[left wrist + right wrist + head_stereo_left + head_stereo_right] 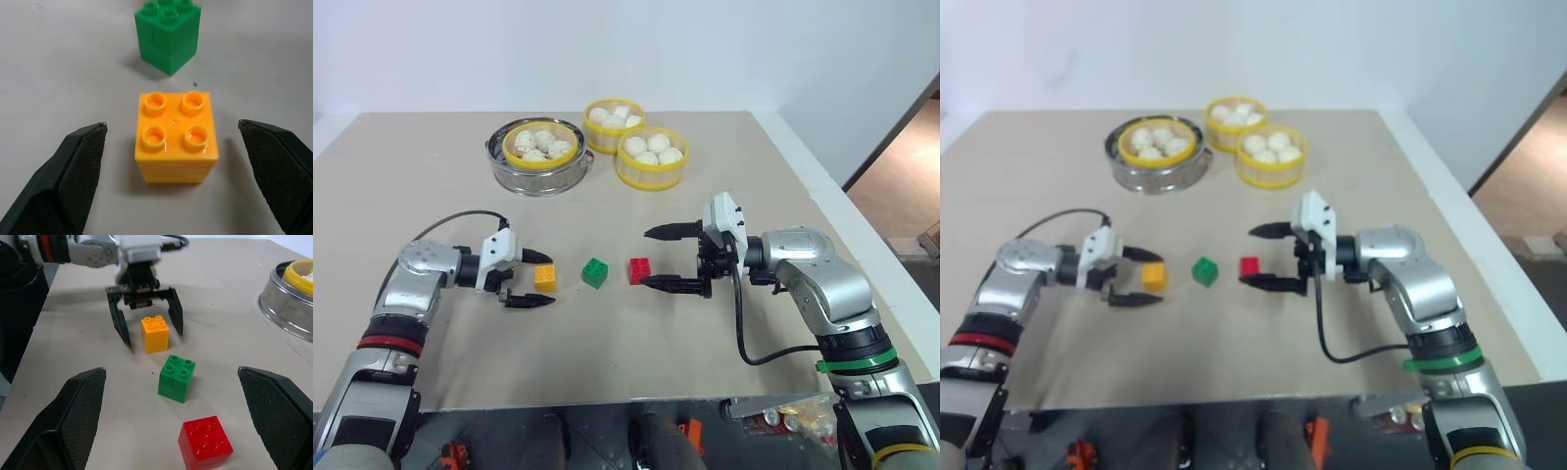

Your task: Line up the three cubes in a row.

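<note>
Three studded cubes stand on the tan table (636,333) in a line from left to right: orange-yellow (545,277), green (595,272), red (640,270). My left gripper (536,278) is open, its black fingers on either side of the orange-yellow cube (176,144) without touching it. Beyond it in the left wrist view stands the green cube (168,34). My right gripper (666,258) is open just right of the red cube (205,441), with nothing between its fingers. The right wrist view shows the green cube (176,378), the orange-yellow cube (155,334) and the left gripper (152,337) straddling it.
At the back of the table a metal steamer pot (538,171) holds a yellow basket of white buns (540,144). Two more yellow baskets of buns (614,123) (652,157) stand to its right. The table's right edge (862,255) runs close to my right arm.
</note>
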Controlling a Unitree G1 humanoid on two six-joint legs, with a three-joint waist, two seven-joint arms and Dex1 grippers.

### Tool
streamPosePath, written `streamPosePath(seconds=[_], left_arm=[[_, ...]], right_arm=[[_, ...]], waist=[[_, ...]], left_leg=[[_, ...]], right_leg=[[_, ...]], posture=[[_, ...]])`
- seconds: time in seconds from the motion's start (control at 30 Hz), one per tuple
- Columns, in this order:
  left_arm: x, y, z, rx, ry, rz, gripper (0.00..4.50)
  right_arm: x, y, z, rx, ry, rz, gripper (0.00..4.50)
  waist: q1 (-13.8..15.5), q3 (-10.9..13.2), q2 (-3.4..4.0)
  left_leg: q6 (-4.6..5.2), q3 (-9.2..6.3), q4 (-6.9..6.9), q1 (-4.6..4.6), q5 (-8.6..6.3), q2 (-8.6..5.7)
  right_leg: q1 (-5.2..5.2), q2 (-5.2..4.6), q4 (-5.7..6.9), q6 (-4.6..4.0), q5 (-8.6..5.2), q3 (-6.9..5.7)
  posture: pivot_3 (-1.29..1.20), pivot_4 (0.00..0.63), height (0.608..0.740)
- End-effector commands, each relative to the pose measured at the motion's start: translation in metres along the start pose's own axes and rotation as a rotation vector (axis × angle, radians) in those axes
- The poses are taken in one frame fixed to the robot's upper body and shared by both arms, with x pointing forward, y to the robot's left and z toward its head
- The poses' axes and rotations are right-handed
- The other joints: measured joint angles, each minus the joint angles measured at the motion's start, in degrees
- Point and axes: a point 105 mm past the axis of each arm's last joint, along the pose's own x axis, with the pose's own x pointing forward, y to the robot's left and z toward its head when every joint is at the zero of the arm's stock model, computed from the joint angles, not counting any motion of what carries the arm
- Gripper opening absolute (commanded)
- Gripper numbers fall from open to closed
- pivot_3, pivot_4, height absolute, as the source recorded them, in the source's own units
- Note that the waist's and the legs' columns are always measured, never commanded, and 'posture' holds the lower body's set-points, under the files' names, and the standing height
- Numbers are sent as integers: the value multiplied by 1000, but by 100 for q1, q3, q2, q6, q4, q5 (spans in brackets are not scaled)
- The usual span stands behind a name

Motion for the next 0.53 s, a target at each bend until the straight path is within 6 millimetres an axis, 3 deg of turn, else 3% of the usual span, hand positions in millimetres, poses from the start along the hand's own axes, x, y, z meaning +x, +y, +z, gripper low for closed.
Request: streamPosePath(seconds=[0.03,0.13,0.23,0.37,0.53], left_arm=[[-25,13,35,-16,-116,138,4465],[-43,23,54,-88,-200,273,4465],[-58,31,58,-121,-249,443,4465],[-73,40,36,-162,-183,729,4465],[-91,37,20,-224,-205,927,4465]], right_arm=[[-7,-3,30,-37,-101,-49,4500],[-14,-11,39,-32,-134,-119,4500],[-23,-25,33,-42,-136,-240,4500],[-32,-40,7,-52,-98,-424,4500],[-33,-40,-12,-7,-100,-503,4500]], waist=[[2,1,1],[2,1,0],[3,1,0],[7,0,-1],[4,2,-2]], left_leg=[[0,0,0,-1,0,0],[0,-2,1,-2,0,1],[0,-1,2,0,0,0],[0,0,-2,10,0,-1],[0,0,-2,4,0,0]], right_leg=[[-1,0,0,0,0,0],[1,-1,0,2,1,-1],[4,-3,0,4,1,-1],[10,-5,-4,4,1,0],[5,-3,-2,7,2,3]], posture=[[0,150,740],[0,150,740],[0,150,740],[0,150,740],[0,150,740]])
